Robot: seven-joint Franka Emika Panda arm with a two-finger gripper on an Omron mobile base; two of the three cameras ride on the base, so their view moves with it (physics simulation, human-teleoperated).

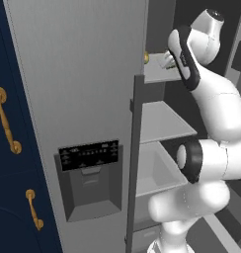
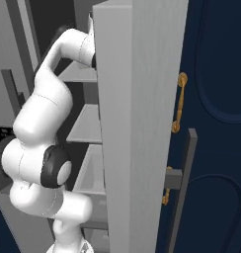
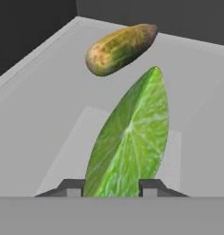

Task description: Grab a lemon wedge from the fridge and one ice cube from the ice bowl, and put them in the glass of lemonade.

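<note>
- In the hand view, the bottom of the wedge (image 3: 130,142) is cut off by the lower edge, so its lowest tip is not seen.
- Just the tops of the two dark fingertips (image 3: 70,187) are seen, one on each side of the wedge.
- In the left base view, the gripper (image 1: 167,59) is mostly hidden behind the arm, and just a bit of white hand is seen on the top shelf (image 1: 154,74).
- In the right base view, the hand is hidden behind the open fridge door (image 2: 137,123).
- A small yellow-brown spot is seen at the shelf's left edge in the left base view, too small to make out well.
- The arm is bent upward from the base, then reached forward into the open fridge (image 1: 83,99) at the height of the top shelf.
- The gripper is closed to a narrow gap on the wedge, with one fingertip touching each side of it.
- The wedge is in the fridge, on or just above the grey top shelf; which of the two cannot be told.
- In the hand view, the wedge's long axis is stood up and leaned a little to the right, with its sharp tip pointed away from the gripper.
- Its bright green cut face, with pale lines, is turned to the camera.
- A yellow-brown fruit (image 3: 120,49) is lying beyond the tip, near it but apart.
</note>
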